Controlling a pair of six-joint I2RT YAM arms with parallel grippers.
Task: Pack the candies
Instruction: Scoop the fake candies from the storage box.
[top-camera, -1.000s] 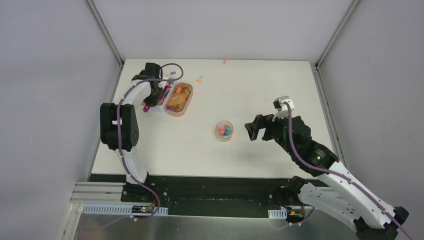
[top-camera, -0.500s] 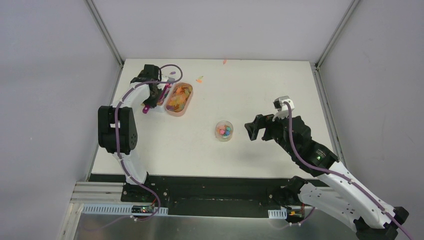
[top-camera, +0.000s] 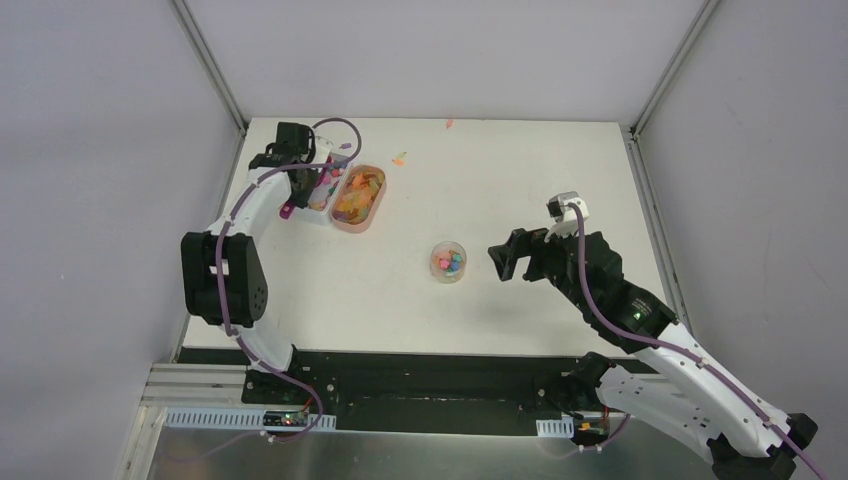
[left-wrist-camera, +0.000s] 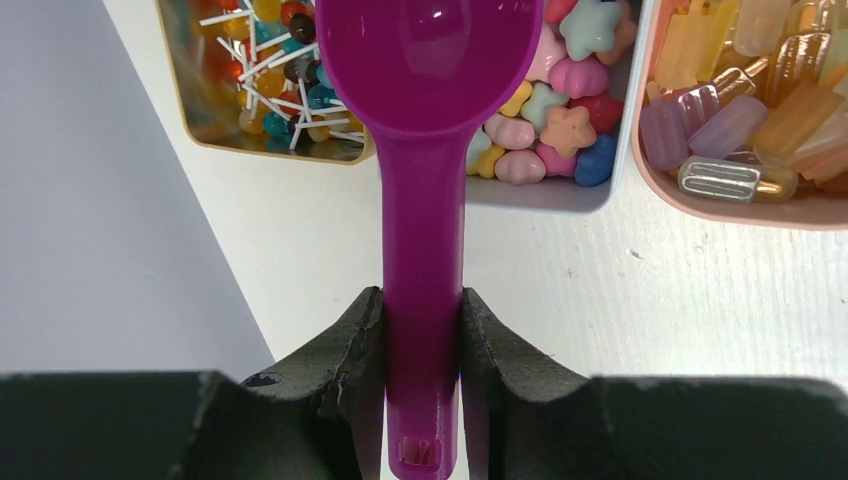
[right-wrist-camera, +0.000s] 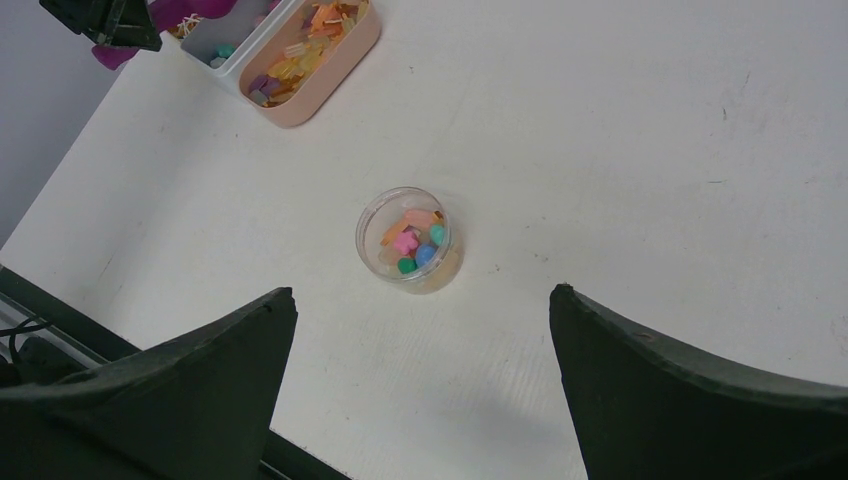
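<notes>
My left gripper (left-wrist-camera: 422, 310) is shut on the handle of a magenta scoop (left-wrist-camera: 425, 190). The scoop's bowl hangs over a white box (left-wrist-camera: 560, 195) of pink, yellow, blue and green candies (left-wrist-camera: 565, 130). To the right of that box, a pink oval tray (top-camera: 358, 197) holds orange-amber and lilac candies (left-wrist-camera: 760, 110). At the table's middle stands a small clear jar (top-camera: 448, 262) with no lid, a few coloured candies (right-wrist-camera: 412, 242) inside. My right gripper (top-camera: 507, 262) hovers just right of the jar, open, with nothing between its fingers.
A tan box (left-wrist-camera: 200, 120) of tiny lollipops with white sticks sits left of the white box, near the table's left edge (left-wrist-camera: 190, 200). A few stray candy pieces (top-camera: 399, 158) lie on the table towards the back wall.
My left gripper has lifted the scoop a little higher over the white box. The right arm has not moved.
</notes>
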